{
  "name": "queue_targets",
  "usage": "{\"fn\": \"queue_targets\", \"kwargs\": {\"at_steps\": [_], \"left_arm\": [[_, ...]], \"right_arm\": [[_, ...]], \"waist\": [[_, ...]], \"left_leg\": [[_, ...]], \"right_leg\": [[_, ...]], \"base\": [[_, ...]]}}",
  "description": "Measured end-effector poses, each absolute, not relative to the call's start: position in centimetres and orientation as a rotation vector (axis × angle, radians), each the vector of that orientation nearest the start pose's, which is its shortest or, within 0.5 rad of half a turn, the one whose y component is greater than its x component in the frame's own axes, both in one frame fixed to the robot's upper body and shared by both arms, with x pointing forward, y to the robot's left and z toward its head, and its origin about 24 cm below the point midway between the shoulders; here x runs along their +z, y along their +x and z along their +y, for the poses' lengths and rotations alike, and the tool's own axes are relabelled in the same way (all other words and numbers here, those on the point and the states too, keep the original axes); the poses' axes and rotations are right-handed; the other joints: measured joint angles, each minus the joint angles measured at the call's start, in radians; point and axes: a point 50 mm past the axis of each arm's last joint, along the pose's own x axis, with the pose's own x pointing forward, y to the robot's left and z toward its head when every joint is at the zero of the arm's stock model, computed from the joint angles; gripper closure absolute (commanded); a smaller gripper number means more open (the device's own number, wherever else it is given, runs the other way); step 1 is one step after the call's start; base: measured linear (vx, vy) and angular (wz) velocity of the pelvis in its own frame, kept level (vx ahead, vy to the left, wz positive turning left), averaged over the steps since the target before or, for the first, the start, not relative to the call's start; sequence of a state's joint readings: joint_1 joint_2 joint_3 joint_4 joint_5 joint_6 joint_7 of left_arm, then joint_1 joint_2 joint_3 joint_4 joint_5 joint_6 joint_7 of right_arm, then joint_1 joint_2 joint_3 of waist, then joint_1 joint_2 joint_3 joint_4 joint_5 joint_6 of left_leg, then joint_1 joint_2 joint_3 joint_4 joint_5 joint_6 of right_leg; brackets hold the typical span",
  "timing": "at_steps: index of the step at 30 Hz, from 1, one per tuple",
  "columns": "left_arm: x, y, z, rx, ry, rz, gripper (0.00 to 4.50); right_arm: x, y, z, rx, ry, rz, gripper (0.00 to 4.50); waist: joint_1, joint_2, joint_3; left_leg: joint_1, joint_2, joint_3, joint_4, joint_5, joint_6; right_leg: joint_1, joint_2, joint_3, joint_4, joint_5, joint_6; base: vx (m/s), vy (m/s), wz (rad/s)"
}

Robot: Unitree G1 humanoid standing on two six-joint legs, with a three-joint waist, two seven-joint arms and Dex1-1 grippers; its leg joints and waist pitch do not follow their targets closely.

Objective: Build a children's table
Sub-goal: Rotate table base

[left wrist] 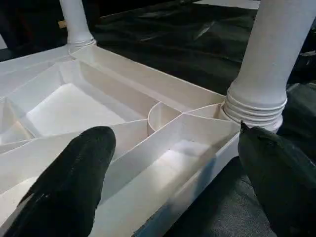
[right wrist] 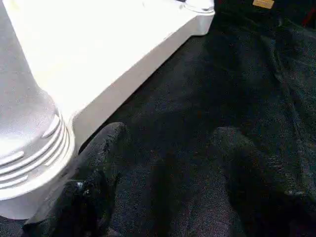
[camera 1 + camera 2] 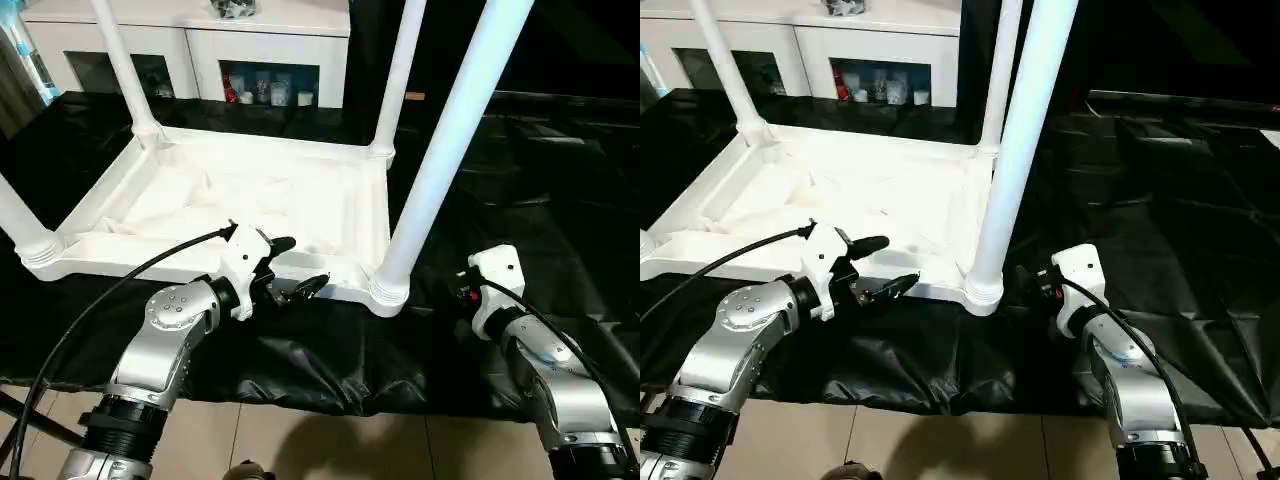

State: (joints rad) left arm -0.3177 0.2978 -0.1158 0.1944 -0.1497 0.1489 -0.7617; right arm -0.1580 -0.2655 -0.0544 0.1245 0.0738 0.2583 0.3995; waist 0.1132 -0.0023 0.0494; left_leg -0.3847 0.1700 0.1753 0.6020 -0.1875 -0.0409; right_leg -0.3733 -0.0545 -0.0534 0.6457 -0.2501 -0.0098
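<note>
Head view: left gripper spread wide and empty at the near rim of the upturned top, one finger over the rim, one outside. Right gripper just right of the near-right leg, on black sheet.

Left wrist: fingers straddling the rim, leg beyond.

Right wrist: fingers apart, holding nothing, leg base touching or just beside one.

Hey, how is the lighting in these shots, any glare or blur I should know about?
Left eye view: tabletop glares white, near leg tinted blue, black sheet shiny. Right wrist view: tabletop washed out, right gripper fingers soft, dark. Left wrist view: ribs crisp, left gripper fingers blurred.
</note>
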Motion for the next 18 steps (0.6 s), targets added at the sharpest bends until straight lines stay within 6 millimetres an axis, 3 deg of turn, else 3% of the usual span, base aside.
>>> {"fn": "queue_targets", "kwargs": {"at_steps": [2,4,5,11,18], "left_arm": [[6.6,29.6,13.7,-0.884,0.157,0.12,0.03],[6.5,29.9,13.9,-0.86,0.12,0.122,0.03],[6.6,30.0,14.1,-0.801,0.054,0.113,0.03],[5.8,28.8,15.0,-0.714,-0.001,0.138,0.03],[7.0,29.5,14.9,-0.75,0.036,0.107,0.03]], "right_arm": [[3.9,27.9,-19.3,0.332,-0.133,0.25,1.33],[4.4,27.8,-19.2,0.371,-0.145,0.242,1.33],[4.7,27.5,-19.0,0.393,-0.137,0.23,1.33],[5.0,26.8,-17.9,0.495,-0.114,0.216,1.33],[5.1,26.9,-18.1,0.51,-0.114,0.229,1.33]], "waist": [[0.001,0.0,0.0],[-0.003,0.015,0.003],[-0.006,0.016,0.003],[-0.018,-0.002,0.005],[-0.018,-0.002,0.004]], "left_leg": [[0.0,0.0,0.0,0.0,0.0,0.0],[-0.001,0.0,0.002,0.001,0.0,0.0],[0.0,0.0,0.004,0.0,0.0,0.0],[0.0,0.002,0.003,0.0,0.001,0.002],[0.0,0.002,0.003,0.0,0.002,0.001]], "right_leg": [[0.0,0.0,0.0,0.0,0.0,0.0],[0.001,-0.001,0.0,-0.001,0.001,0.001],[0.0,-0.002,0.001,-0.001,0.001,0.001],[0.0,0.0,-0.001,0.0,-0.001,-0.002],[0.001,-0.001,-0.001,0.0,0.001,-0.001]], "base": [[0.0,0.0,0.0],[0.0,0.0,0.0],[0.0,0.0,0.0],[0.0,0.0,0.0],[0.0,0.0,0.0]]}}
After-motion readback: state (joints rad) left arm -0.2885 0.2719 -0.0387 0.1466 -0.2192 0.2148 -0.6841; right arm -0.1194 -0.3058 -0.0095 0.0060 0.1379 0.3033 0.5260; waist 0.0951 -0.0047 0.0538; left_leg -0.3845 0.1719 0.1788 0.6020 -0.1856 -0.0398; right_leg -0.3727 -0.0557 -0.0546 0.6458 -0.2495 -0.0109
